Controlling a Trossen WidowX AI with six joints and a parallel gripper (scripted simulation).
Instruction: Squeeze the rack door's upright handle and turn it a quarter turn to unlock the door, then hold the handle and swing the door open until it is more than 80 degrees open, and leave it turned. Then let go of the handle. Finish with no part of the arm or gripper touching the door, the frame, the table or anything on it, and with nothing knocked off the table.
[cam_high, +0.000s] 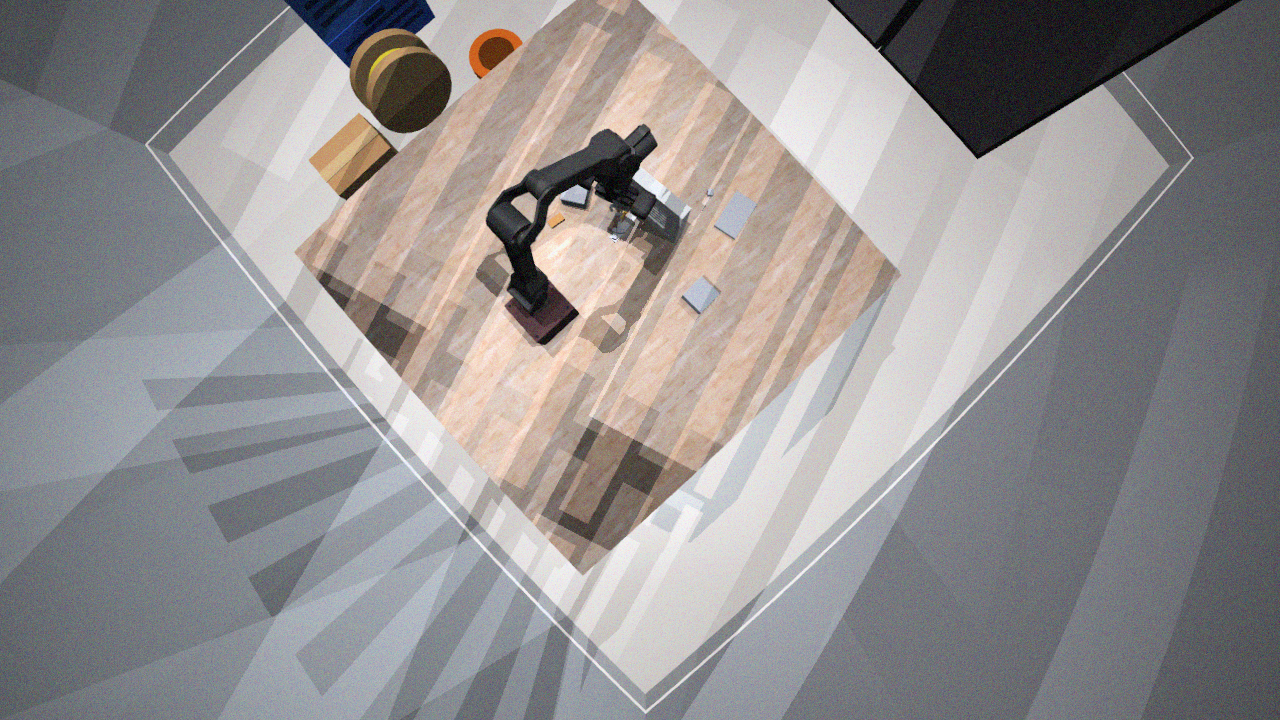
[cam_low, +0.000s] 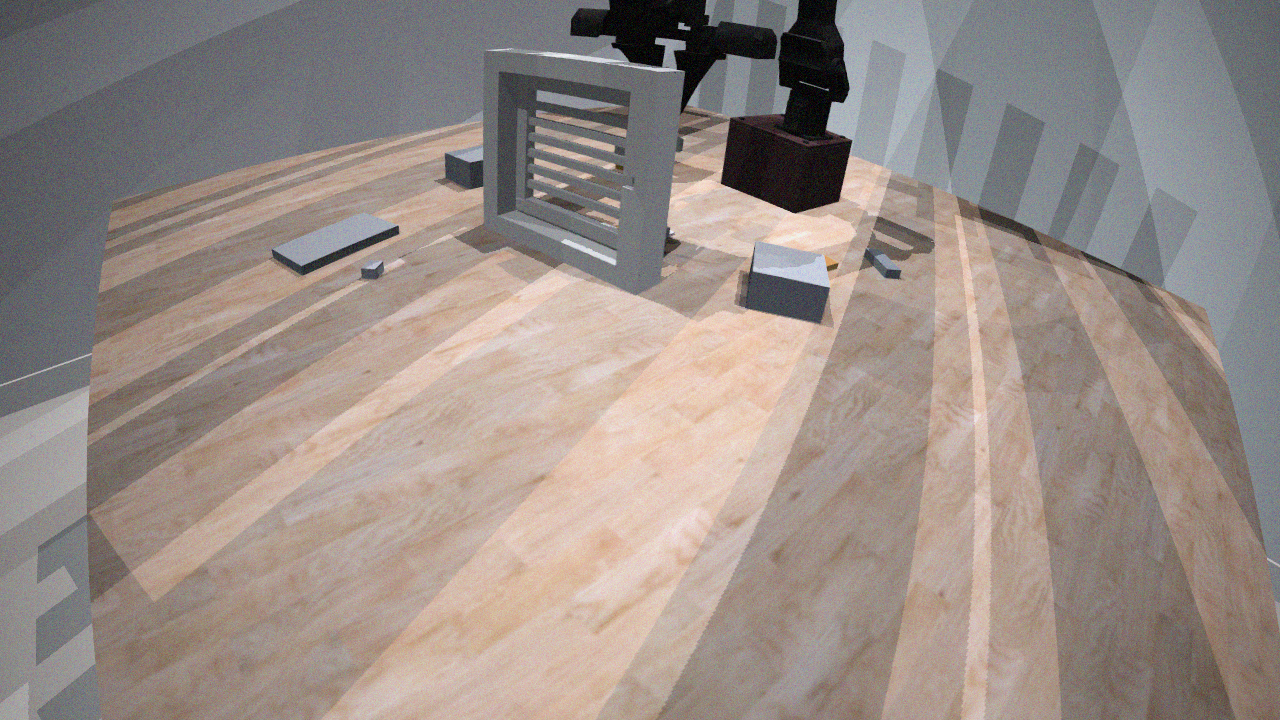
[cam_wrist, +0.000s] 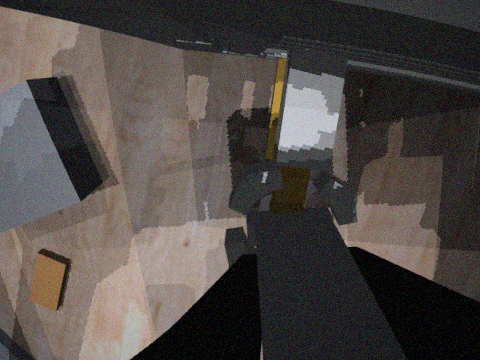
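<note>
— What sort of place is this?
— I cannot say it with certainty, but it looks most like a robot lab or a workshop. A black robot arm (cam_high: 559, 174) (cam_low: 812, 62) is standing on a wooden table (cam_high: 537, 429) (cam_low: 501, 465), on a dark base block (cam_high: 562, 324) (cam_low: 778, 165).
— Which other things make you think so?
— On the table there is a grey frame with slats (cam_low: 657, 179), and also plain grey blocks (cam_high: 700, 294) (cam_low: 787, 282), like pieces for testing.
— Could it be a home?
— I see neither bed nor stove. Beyond the table are pale floor (cam_high: 760, 555), grey walls (cam_low: 268, 80) and a wooden box (cam_high: 349, 152), which do not settle the matter.
</note>
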